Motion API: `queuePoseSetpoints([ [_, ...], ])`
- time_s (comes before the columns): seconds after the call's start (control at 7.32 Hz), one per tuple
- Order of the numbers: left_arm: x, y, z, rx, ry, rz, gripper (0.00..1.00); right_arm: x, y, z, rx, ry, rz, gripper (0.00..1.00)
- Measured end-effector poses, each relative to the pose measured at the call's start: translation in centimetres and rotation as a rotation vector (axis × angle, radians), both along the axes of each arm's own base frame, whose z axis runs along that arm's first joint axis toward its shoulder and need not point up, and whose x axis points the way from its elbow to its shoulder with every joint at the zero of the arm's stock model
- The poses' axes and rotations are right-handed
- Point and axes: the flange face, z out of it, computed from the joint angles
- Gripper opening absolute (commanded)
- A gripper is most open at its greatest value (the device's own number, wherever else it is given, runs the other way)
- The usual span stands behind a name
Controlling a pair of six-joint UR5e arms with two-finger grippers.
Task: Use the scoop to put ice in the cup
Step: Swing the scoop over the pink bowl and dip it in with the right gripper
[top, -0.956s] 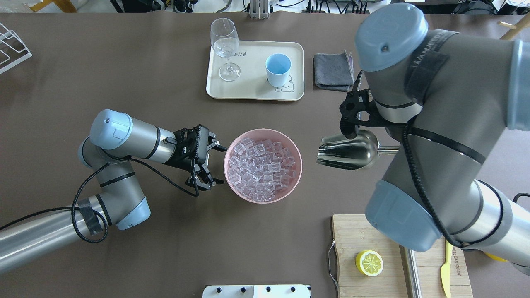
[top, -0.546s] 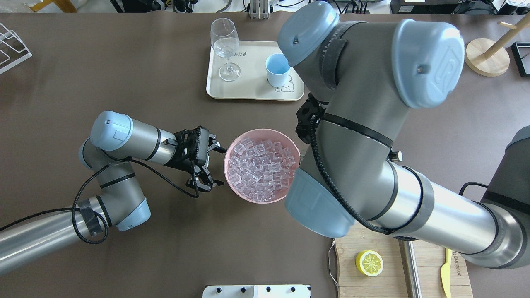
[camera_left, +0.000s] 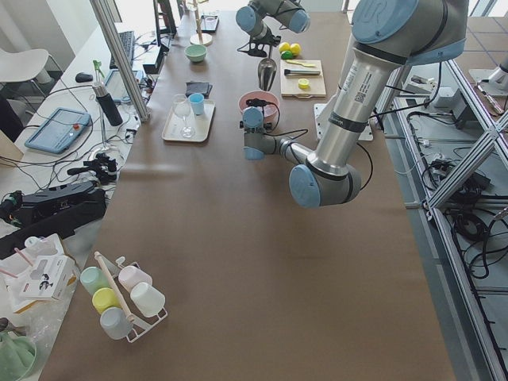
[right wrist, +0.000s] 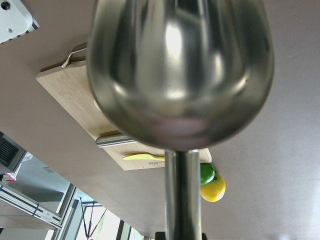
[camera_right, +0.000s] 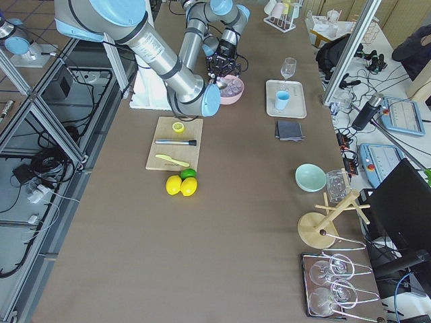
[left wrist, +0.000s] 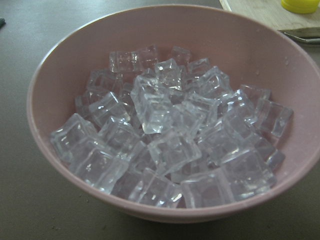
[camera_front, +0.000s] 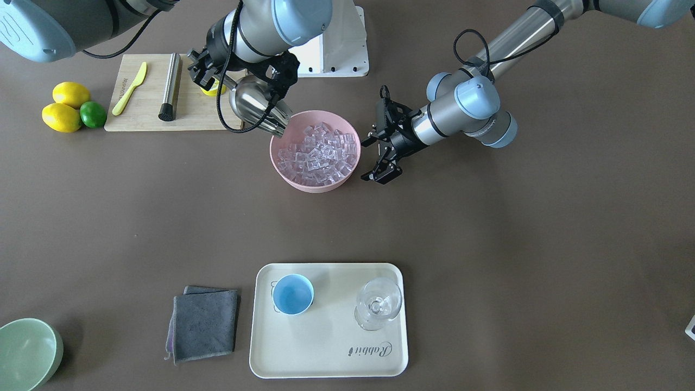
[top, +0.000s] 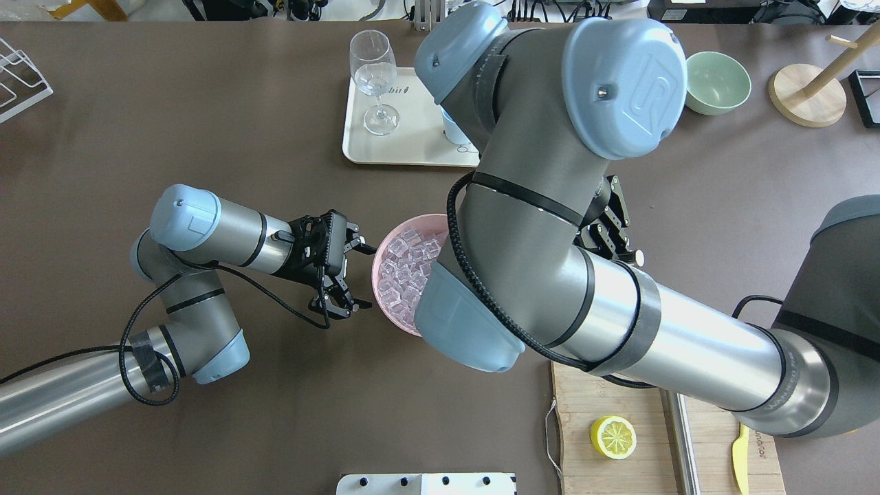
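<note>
Brown table (camera_front: 488, 244), lab clutter round its edges. Clock dirs per front-facing view.

- Ice (camera_front: 317, 152): heap of clear cubes in pink bowl (camera_front: 314, 188), upper-centre of table. Left wrist cam: cubes piled loosely, top of heap below the rim.
- Scoop (camera_front: 254, 108): off the table, tilted mouth-down, lip at bowl's 10 o'clock rim. Can't tell if lip touches the cubes, or if any are in the trough.
- Right gripper (camera_front: 214, 76): clamped on scoop's rod handle, which runs up & back to approx. 10 o'clock. Overhead: right arm covers most of the bowl.
- Left gripper (camera_front: 376, 159): fingers spread wide, just beside bowl at 3 o'clock, pointed at it.
- Cup (camera_front: 293, 294): upright, blue inside showing, on cream tray (camera_front: 326, 358) at bowl's 6 o'clock, well apart from it. Sits in tray's 10 o'clock corner.
- Wine glass (camera_front: 378, 304): on same tray, 2 o'clock side.
- Grey cloth (camera_front: 203, 323): folded, just beside tray at 9 o'clock.
- Green bowl (camera_front: 24, 353): far 8 o'clock corner.
- Cutting board (camera_front: 146, 111): behind scoop, w/ yellow knife (camera_front: 129, 81) & steel cylinder (camera_front: 170, 87) on it.
- Two lemons (camera_front: 64, 108) & a lime (camera_front: 93, 114): bunched at board's 9 o'clock.
</note>
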Motion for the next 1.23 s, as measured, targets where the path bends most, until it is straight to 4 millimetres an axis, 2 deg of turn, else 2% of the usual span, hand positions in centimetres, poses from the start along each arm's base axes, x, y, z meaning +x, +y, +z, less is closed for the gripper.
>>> queuePoseSetpoints([
  [0.27,0.2,0.2,0.1,0.000,-0.001,0.003,0.98,-1.7,0.4,0.1,0.001,0.051,-0.006,0.00],
  [0.68,0.2,0.2,0.0,0.002,0.004,0.004,0.98,-4.1,0.5,-0.9,-0.001,0.108,0.022,0.00],
  [1.23,0.2,0.2,0.1,0.003,0.005,0.003,0.98,-7.6,1.0,-0.7,0.005,0.140,0.063,0.00],
])
